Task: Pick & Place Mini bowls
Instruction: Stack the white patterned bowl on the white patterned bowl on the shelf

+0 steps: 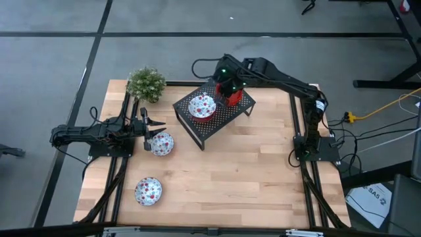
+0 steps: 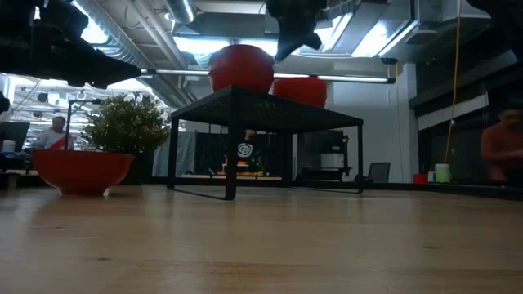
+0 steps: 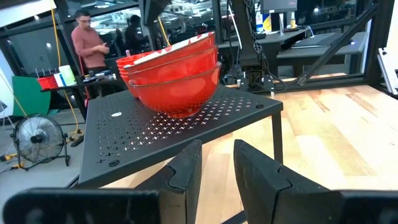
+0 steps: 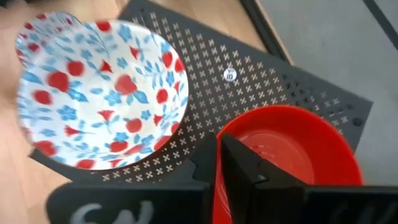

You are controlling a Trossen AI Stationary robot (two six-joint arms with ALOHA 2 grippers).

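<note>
A black perforated rack (image 1: 227, 120) stands at the table's far middle. On it sit a stack of mini bowls (image 1: 202, 106) with a speckled inside and, beside it toward the right, a plain red mini bowl (image 4: 292, 149). My right gripper (image 4: 219, 158) comes down from above and is just above that red bowl, holding nothing. Two more speckled mini bowls rest on the table, one (image 1: 161, 143) just right of my left gripper (image 1: 146, 130) and one (image 1: 148, 191) nearer the front edge. My left gripper (image 3: 216, 165) is open, level, touching nothing. My right gripper is nearly shut above the red bowl's rim (image 4: 225, 129) on the side toward the stack. The fingers slant down from the table's far right. In the low view the bowl's underside (image 2: 301, 94) still meets the rack top.
A small green plant (image 1: 146, 83) stands at the far left corner. The rack's legs (image 2: 231, 155) stand on the wood, with open space beneath. Bare table lies to the right and front of the rack. People show in the room beyond the table.
</note>
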